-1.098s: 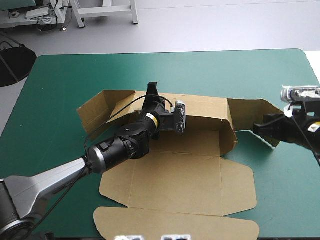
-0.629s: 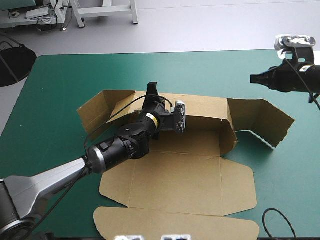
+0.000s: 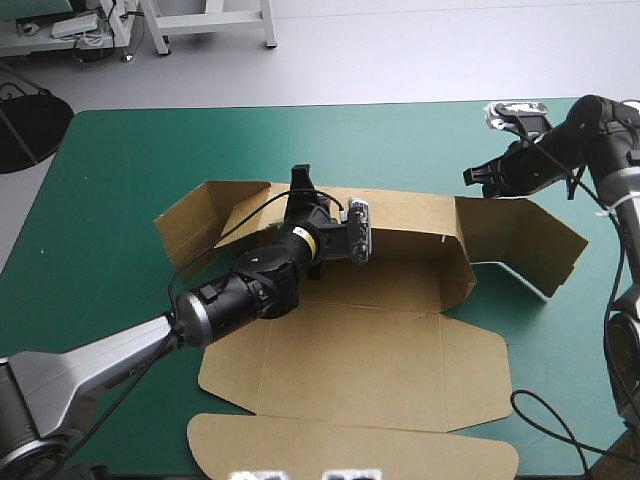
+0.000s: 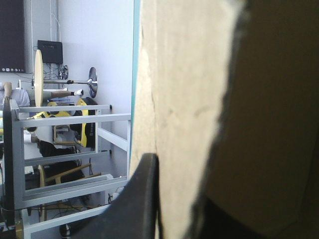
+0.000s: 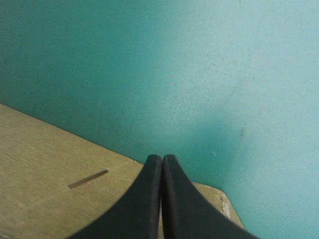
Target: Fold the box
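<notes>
Places the box at the middle of the table, long axis left to right, far wall raised. Has the left claw clamped on that wall. Puts the right claw, pressed together and empty, nearest the splayed right end flap, above its far edge. Shows a thin slot in the board from the right wrist alone.

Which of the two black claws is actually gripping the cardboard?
The left gripper: it pinches the raised far wall of the box. The right gripper is shut on nothing, near the box's far right edge.
</notes>
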Controlling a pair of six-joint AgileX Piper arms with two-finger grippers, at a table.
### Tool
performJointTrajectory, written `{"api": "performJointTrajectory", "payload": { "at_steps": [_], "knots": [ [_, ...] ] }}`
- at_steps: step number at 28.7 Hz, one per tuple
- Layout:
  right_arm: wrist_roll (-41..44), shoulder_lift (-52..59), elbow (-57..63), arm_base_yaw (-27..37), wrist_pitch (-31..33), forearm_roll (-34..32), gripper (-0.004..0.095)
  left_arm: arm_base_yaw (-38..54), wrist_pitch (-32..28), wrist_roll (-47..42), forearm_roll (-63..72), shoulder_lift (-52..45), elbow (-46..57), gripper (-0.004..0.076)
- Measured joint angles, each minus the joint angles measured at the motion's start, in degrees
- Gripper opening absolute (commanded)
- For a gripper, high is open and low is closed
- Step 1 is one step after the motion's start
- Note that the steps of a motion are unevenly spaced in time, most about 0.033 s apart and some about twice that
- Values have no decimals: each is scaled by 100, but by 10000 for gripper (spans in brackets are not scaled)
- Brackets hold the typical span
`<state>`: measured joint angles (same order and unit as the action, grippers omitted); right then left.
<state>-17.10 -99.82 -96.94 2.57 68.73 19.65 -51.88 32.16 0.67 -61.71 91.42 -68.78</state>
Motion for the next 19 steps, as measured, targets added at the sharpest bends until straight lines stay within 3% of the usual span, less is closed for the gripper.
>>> {"api": "performJointTrajectory", "payload": {
  "at_steps": [5, 19],
  "knots": [
    [61, -7, 0, -25, 190, -386, -17, 0, 0, -283, 0, 0, 0, -9],
    [151, 308, 303, -25, 196, -150, -17, 0, -5, -587, -24, 0, 4, -9]
  ]
}}
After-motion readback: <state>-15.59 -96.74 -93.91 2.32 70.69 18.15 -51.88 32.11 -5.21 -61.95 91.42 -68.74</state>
